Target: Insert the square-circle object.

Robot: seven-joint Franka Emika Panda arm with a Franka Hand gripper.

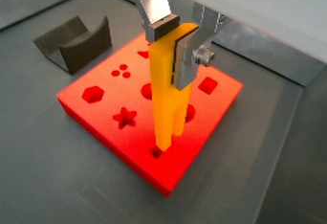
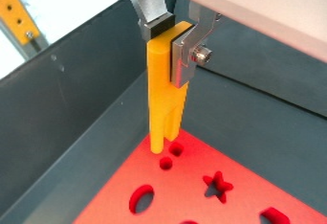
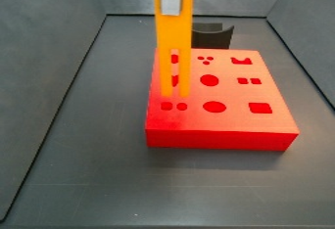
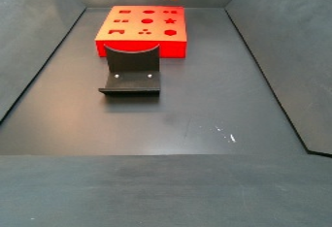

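Pincer (image 1: pixel 174 36): clamped on the top end of the bar, above the block.
Bar (image 1: pixel 169 94): orange-yellow, upright, forked end down, hovering above the block's top face (image 2: pixel 163 142).
Block (image 3: pixel 249 120): red, flat on the table (image 4: pixel 169 124), with shaped holes.
Grey piece (image 4: pixel 131 73): just beside the block.
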